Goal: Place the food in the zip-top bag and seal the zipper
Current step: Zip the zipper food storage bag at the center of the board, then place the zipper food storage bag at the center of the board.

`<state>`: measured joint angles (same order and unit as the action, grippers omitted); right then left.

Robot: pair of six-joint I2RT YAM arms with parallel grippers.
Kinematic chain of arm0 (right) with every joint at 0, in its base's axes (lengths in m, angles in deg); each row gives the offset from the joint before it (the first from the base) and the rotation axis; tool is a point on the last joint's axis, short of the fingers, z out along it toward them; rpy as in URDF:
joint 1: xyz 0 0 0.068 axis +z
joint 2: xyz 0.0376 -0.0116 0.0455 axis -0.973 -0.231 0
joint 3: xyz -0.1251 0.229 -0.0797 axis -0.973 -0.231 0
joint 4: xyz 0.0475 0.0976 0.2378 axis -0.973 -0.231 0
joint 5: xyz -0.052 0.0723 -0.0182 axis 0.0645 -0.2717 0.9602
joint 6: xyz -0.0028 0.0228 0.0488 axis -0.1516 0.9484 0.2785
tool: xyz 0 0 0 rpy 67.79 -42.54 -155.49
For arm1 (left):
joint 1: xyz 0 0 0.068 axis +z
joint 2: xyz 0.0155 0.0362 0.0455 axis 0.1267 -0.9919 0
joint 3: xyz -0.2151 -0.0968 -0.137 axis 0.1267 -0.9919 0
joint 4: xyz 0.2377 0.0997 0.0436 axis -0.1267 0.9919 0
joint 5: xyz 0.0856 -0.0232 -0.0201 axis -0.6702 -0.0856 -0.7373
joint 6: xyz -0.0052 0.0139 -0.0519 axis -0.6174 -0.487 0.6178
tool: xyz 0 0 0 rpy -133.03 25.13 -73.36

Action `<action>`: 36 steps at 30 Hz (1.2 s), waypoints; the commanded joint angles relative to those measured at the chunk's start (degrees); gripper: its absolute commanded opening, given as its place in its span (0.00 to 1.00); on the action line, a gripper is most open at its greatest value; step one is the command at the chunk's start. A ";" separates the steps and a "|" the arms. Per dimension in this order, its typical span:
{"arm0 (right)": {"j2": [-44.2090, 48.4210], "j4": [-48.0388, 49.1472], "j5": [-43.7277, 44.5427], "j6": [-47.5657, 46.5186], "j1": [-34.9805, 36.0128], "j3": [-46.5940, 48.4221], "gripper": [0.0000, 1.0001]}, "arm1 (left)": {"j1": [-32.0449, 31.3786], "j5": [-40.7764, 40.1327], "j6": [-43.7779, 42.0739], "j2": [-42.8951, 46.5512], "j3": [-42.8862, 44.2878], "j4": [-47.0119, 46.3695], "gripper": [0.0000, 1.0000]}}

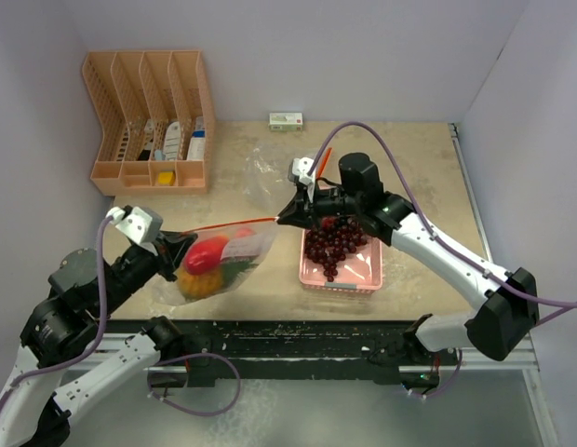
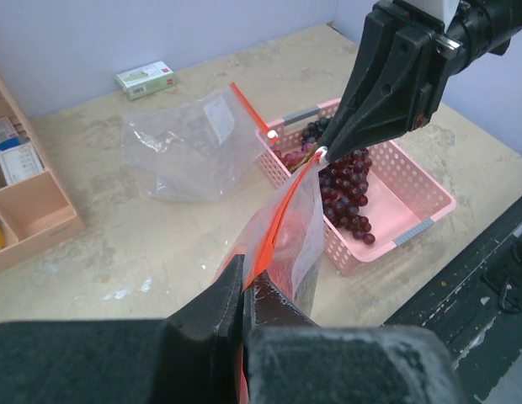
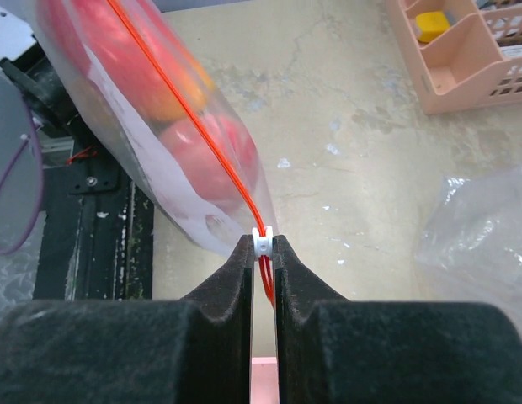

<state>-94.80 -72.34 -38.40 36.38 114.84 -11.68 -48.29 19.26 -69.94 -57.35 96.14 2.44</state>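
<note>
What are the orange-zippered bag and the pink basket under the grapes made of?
The zip-top bag looks like thin, glossy clear plastic film: the toy fruit shows through and it creases. The pink basket seems rigid moulded plastic, fairly matte, with a grid of holes.

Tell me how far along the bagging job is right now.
Done: red and orange fruit pieces sit inside the zip-top bag. In hand: the left gripper clamps one end and the right gripper pinches the white slider at the other, with the orange zipper taut between them; I cannot tell if it is fully sealed. Left: the grapes lie in the pink tray, outside the bag.
</note>
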 commanded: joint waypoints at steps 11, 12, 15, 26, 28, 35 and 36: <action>2.47 3.88 19.47 5.50 -1.81 -0.51 0.44 | 0.07 -8.03 0.87 0.04 1.15 -3.07 0.00; 3.13 4.50 20.43 6.74 -1.83 -0.47 0.53 | 0.06 -9.02 1.23 -0.81 1.07 -3.12 0.00; 4.34 4.65 22.71 9.83 -1.81 0.93 0.89 | 0.06 -14.01 3.77 -3.51 1.28 -3.20 0.00; -5.64 -5.91 43.81 19.51 -2.75 14.80 0.99 | 0.08 -43.05 13.21 -7.88 -0.05 -8.43 0.02; -8.73 -8.02 46.93 22.31 -4.15 18.31 1.00 | 0.06 -43.80 13.21 -7.15 -1.89 -10.36 0.36; -24.04 -13.83 38.26 29.95 -13.11 32.90 1.00 | 0.08 -35.80 7.75 -6.76 -4.39 -13.82 0.99; -26.25 -14.12 37.59 30.93 -14.35 34.58 1.00 | 0.06 -34.52 7.24 -6.21 -4.69 -14.85 0.99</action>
<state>-114.88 -83.00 2.52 60.88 105.25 15.60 -48.27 -19.56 -59.21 -64.01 92.40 -6.63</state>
